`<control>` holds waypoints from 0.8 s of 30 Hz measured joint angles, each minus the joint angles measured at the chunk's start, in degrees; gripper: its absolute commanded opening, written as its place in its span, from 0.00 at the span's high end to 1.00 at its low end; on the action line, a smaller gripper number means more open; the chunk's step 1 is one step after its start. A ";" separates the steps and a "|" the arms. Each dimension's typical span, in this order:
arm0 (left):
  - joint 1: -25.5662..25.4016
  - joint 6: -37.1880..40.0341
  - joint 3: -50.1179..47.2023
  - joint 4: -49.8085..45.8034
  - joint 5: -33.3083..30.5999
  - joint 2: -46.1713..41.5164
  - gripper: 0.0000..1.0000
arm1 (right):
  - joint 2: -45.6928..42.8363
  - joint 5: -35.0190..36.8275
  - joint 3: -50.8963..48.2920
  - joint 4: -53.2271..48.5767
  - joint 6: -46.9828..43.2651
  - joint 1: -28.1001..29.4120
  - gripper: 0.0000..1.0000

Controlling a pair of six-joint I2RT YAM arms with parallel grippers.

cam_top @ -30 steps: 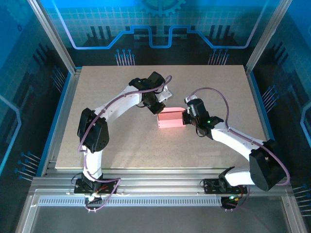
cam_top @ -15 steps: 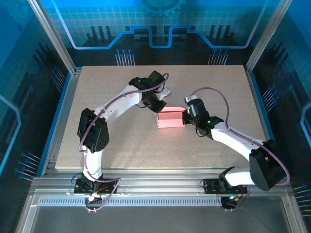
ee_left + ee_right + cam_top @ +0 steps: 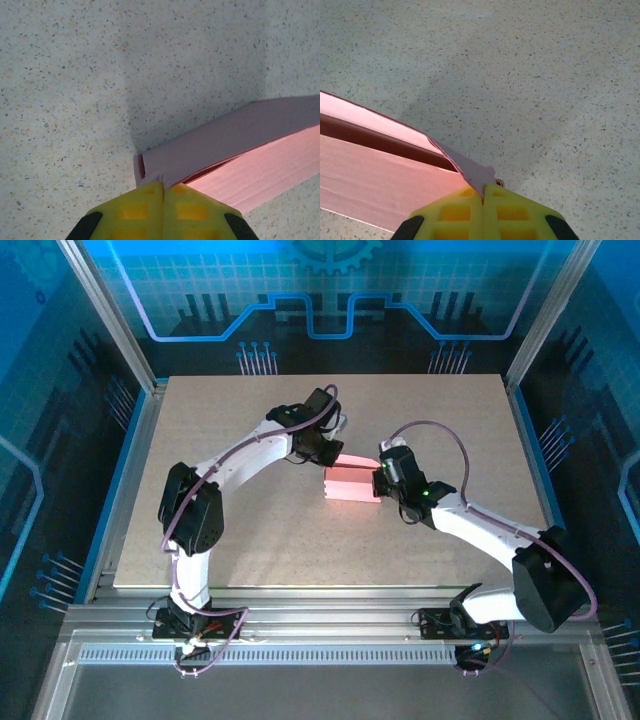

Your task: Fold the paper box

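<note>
The pink paper box [image 3: 350, 485] lies near the middle of the speckled table, between the two arms. Its far flap is raised. My left gripper [image 3: 331, 455] is at the box's far left corner, shut on a small tab of the paper box [image 3: 210, 145]; the yellow fingertips [image 3: 135, 210] meet with card pinched between them. My right gripper [image 3: 380, 478] is at the box's right end, shut on a pointed corner tab of the paper box [image 3: 380, 175], with yellow fingertips [image 3: 512, 212] closed together.
The speckled table [image 3: 250, 530] spreads out around the box on all sides. Aluminium frame posts [image 3: 110, 320] and blue panels stand along the back and sides. Both arm bases sit at the near edge.
The far flap of the box has been moved slightly back, away from the base. The left gripper has shifted slightly with it and both grippers stay shut.
</note>
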 measured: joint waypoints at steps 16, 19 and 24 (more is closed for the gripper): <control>-0.04 -3.69 0.68 -0.66 -1.22 0.37 1.00 | 1.27 1.46 0.81 0.22 0.68 0.55 0.98; 0.24 -4.44 1.73 -1.79 -1.01 0.94 1.00 | 1.66 1.44 1.14 0.26 0.66 0.55 0.98; 1.57 -5.29 4.68 -4.46 1.33 2.54 1.00 | 1.92 1.05 1.14 0.79 0.68 0.66 0.98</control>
